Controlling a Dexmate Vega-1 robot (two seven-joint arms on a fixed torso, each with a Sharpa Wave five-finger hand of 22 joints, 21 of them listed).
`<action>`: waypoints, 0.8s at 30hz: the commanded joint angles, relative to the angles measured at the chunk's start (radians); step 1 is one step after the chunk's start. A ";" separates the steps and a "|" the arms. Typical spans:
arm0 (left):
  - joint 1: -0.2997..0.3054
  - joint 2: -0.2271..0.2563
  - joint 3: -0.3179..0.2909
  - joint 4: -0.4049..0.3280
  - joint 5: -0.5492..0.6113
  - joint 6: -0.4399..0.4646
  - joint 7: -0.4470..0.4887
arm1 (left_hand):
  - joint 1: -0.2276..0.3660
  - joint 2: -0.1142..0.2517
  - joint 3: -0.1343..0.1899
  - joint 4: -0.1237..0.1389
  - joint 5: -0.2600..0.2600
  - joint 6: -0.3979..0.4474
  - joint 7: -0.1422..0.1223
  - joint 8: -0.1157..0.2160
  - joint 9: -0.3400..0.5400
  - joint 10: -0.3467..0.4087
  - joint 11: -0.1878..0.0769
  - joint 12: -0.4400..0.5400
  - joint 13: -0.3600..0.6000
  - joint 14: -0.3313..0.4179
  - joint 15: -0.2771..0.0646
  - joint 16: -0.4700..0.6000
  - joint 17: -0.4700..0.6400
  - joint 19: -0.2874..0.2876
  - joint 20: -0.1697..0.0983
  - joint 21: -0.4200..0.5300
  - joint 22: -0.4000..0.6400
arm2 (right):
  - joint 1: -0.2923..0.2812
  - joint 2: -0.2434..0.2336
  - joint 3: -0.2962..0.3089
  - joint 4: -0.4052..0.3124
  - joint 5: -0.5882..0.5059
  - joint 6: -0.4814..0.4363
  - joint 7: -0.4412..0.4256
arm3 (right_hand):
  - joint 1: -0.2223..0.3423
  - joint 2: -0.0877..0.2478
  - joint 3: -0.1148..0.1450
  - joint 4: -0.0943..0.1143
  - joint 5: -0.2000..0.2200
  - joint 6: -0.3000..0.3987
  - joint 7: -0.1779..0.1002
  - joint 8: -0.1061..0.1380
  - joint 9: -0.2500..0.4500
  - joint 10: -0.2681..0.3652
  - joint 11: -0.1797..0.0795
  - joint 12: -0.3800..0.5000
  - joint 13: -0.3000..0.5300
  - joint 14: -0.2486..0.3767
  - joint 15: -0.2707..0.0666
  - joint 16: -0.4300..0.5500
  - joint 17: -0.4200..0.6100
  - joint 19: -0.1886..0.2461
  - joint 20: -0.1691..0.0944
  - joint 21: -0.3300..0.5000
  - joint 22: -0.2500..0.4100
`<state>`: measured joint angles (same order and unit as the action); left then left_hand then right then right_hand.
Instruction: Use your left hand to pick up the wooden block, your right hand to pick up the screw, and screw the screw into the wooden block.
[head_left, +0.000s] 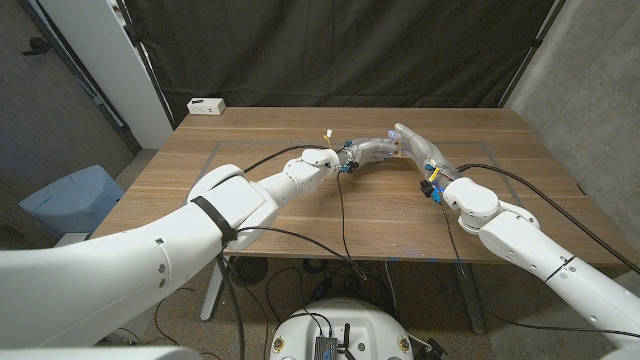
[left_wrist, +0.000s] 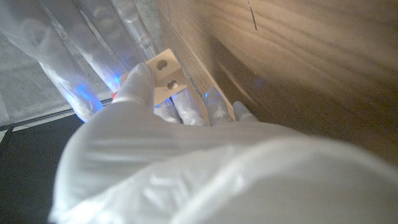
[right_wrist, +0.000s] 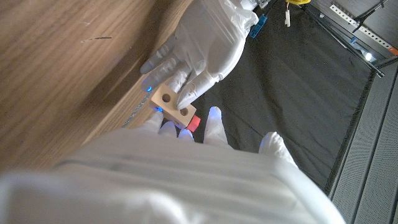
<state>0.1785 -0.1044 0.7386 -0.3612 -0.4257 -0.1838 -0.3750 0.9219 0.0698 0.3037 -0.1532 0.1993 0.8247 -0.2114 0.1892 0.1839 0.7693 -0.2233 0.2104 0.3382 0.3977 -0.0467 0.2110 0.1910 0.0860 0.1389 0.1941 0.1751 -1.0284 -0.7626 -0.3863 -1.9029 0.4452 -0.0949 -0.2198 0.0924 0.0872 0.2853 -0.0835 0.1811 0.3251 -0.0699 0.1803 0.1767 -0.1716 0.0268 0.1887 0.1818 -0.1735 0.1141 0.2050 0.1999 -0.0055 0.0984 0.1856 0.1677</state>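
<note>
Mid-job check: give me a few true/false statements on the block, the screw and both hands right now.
1. The left hand holds the wooden block. True.
2. The block lies flat on the table, untouched. False: it is held up between the two hands.
3. The block's visible face shows two holes. True.
4. The right hand waits far from the left hand. False: the two meet over the middle of the table.
5. A red part shows beside the block at the right hand's fingertips. True; whether it is the screw is unclear.
</note>
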 joint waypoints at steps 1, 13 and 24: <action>0.002 0.001 -0.004 0.008 0.000 -0.023 -0.020 | -0.003 0.003 0.003 0.001 0.005 0.016 0.009 0.008 0.005 0.004 0.004 0.006 0.002 0.002 -0.057 0.003 0.003 -0.003 0.002 0.005 0.004 | -0.021 -0.007 0.021 -0.013 -0.004 0.010 -0.018 | 0.000 0.000 0.006 0.003 0.007 0.008 0.000 0.008 0.003 -0.021 0.006 0.005 0.001 -0.081 0.004 -0.002 0.003 0.007 0.004 0.007 0.003; 0.008 0.004 -0.009 0.007 0.002 -0.048 -0.040 | -0.003 0.004 0.003 0.001 0.005 0.016 0.011 0.009 0.005 0.004 0.004 0.007 0.002 0.002 -0.057 0.003 0.003 -0.003 0.002 0.005 0.004 | -0.039 -0.012 0.049 -0.012 -0.005 0.023 -0.039 | 0.001 -0.001 0.007 0.002 0.006 0.008 0.000 0.007 0.003 -0.020 0.006 0.005 0.001 -0.078 0.003 -0.001 0.002 0.009 0.005 0.007 0.003; 0.012 0.005 -0.012 0.006 0.005 -0.066 -0.057 | -0.003 0.005 0.003 0.002 0.005 0.015 0.012 0.008 0.005 0.003 0.004 0.006 0.002 0.002 -0.057 0.003 0.003 -0.003 0.002 0.005 0.004 | -0.047 -0.012 0.070 -0.010 0.002 0.015 -0.055 | -0.001 -0.002 0.006 0.002 0.006 -0.001 0.000 0.003 0.003 -0.020 0.007 0.005 0.001 -0.077 0.004 0.000 0.003 0.010 0.005 0.007 0.003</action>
<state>0.1869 -0.1013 0.7300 -0.3547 -0.4236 -0.2332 -0.4167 0.9250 0.0668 0.3036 -0.1533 0.2000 0.8240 -0.2106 0.1892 0.1841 0.7693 -0.2233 0.2104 0.3382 0.3977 -0.0467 0.2111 0.1910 0.0860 0.1390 0.1941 0.1751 -1.0600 -0.7703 -0.3472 -1.9148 0.4442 -0.0787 -0.2614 0.0924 0.0872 0.2853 -0.0834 0.1811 0.3250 -0.0699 0.1803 0.1767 -0.1716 0.0268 0.1887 0.1818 -0.1735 0.1141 0.2050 0.2000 -0.0015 0.1024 0.1857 0.1678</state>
